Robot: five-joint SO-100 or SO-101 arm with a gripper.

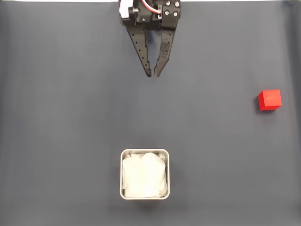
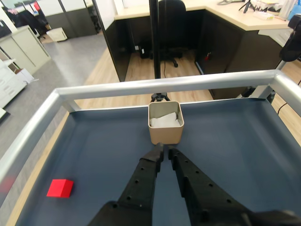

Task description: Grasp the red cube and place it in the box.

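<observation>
Gripper [image 1: 153, 74] nearly closed, tips almost meeting, holding nothing. Red cube [image 1: 270, 100] far right in the fixed view; box [image 1: 145, 156] well apart, open mat between.

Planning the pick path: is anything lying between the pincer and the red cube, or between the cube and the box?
Nothing visible. In the fixed view, bare dark mat lies between the pincer and the red cube, and between the cube and the box.

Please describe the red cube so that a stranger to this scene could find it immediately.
In the fixed view, take the dark grey mat, then its right edge, level between the gripper and the box. The red cube sits there alone, touching nothing. It is the mat's one bright red thing.
</observation>
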